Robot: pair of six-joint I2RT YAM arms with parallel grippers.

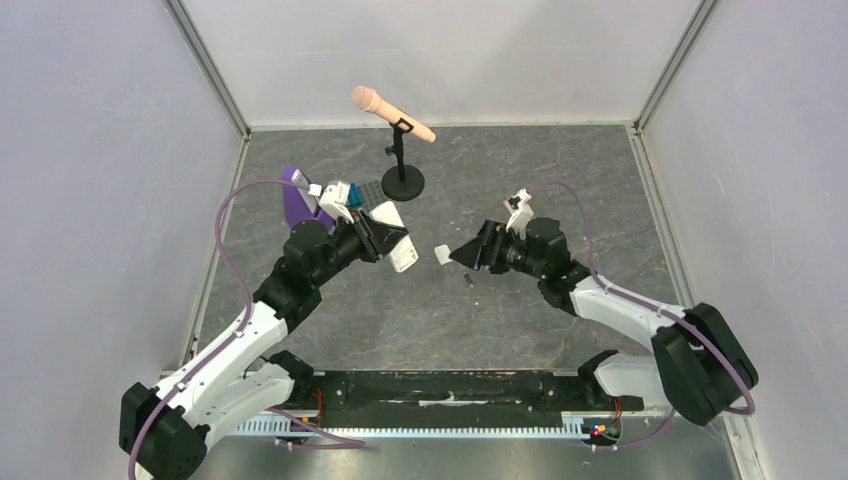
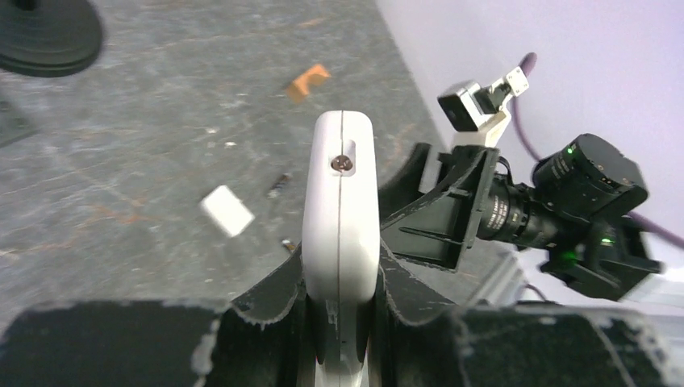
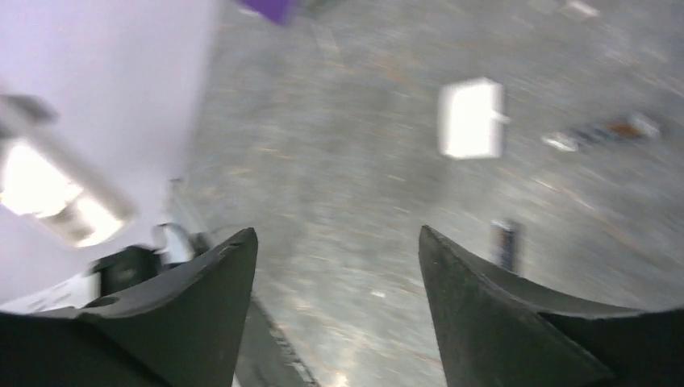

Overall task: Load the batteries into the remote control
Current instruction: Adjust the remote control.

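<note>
My left gripper [image 1: 392, 240] is shut on the white remote control [image 1: 402, 253] and holds it above the table. In the left wrist view the remote [image 2: 341, 210] stands edge-on between the jaws of the left gripper [image 2: 341, 270]. My right gripper [image 1: 468, 254] is open and empty, and it faces the remote from the right. The table shows blurred in its own view [image 3: 335, 234]. One dark battery [image 1: 467, 277] lies on the table below the right gripper. Two batteries show in the left wrist view [image 2: 279, 185] [image 2: 287, 242] and in the right wrist view [image 3: 505, 242] [image 3: 601, 131].
A small flat white piece [image 1: 441, 254] lies between the grippers, also in the left wrist view [image 2: 227, 210] and the right wrist view [image 3: 471, 118]. A microphone on a black stand [image 1: 403, 182] is at the back. A purple stand [image 1: 292, 195] sits behind the left gripper. A tan block [image 2: 307, 81] lies further off.
</note>
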